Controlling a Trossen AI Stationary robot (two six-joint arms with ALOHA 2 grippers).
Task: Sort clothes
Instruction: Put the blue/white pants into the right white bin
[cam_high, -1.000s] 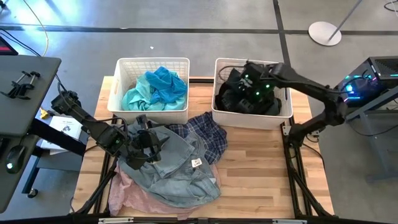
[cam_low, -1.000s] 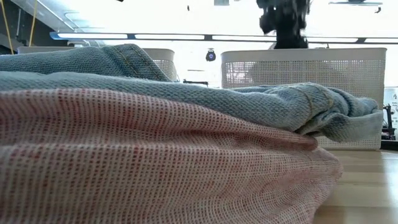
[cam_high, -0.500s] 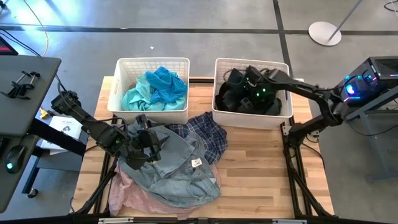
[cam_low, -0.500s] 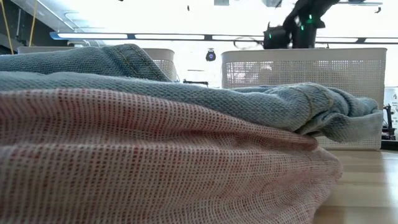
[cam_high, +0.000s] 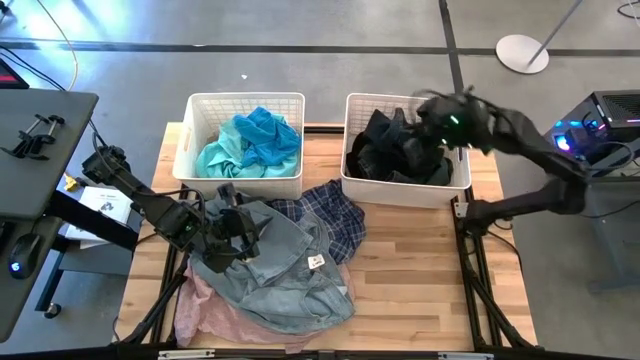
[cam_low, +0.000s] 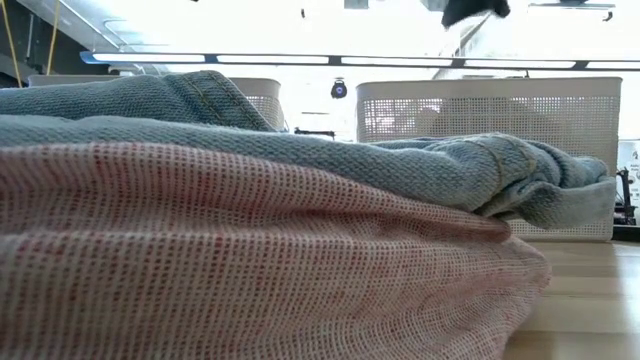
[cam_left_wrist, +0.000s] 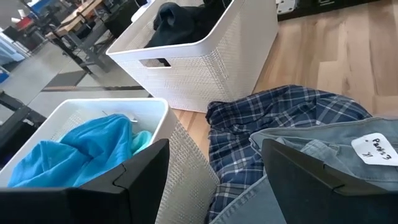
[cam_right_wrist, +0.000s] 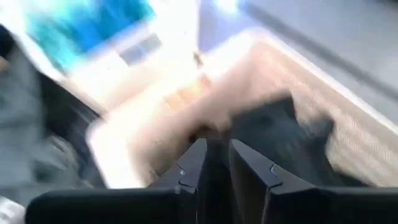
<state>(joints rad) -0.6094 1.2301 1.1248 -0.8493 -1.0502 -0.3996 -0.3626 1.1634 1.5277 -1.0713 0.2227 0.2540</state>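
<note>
Right gripper hangs blurred at the upper right of the high view, over the right basket of black clothes, its fingers nearly together with only a narrow slit between them, black cloth gripped. Left gripper hangs part open over the denim garment at lower left. Plaid shirt and pink fabric crowd beside it, with teal clothes in the left basket.

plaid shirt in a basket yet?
No. In the high view the plaid shirt lies on the table in front of the two baskets, partly under the denim.
</note>
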